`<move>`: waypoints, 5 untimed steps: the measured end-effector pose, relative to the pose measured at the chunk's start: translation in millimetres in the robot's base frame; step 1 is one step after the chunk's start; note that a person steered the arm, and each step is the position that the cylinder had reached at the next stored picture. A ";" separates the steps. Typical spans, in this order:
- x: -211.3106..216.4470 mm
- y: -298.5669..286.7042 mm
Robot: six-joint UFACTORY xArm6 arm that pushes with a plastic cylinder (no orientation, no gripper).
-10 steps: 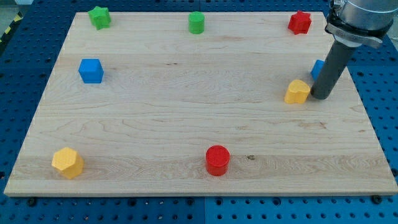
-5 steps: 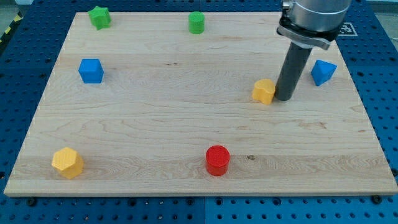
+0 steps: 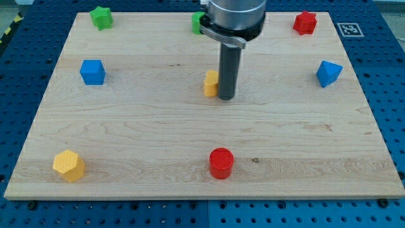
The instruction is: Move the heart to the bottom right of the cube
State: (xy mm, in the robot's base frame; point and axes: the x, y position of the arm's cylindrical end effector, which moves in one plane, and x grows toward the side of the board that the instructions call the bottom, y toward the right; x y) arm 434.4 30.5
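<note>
Since the earlier frames, rod and yellow heart (image 3: 211,83) have travelled from the worktop's (image 3: 126,145) right side to its centre. My tip (image 3: 226,98), the tool, has no jaws and grips nothing; it presses the heart's 3 o'clock side, so the push runs toward 9 o'clock. The blue cube (image 3: 92,71) lies well apart at 9 o'clock. Judged roughly halfway.

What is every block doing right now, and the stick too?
my tip: on the board, against the yellow heart's right side.
yellow heart: mid-board, partly hidden by the rod.
blue cube: alone, far left.
red cylinder: upright, untouched.
yellow hexagon block: alone, bottom left.
</note>
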 end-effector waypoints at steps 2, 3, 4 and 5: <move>-23.1 -1.9; -34.7 -2.0; -48.6 -2.0; -45.5 -3.8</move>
State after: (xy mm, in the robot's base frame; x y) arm 389.0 26.7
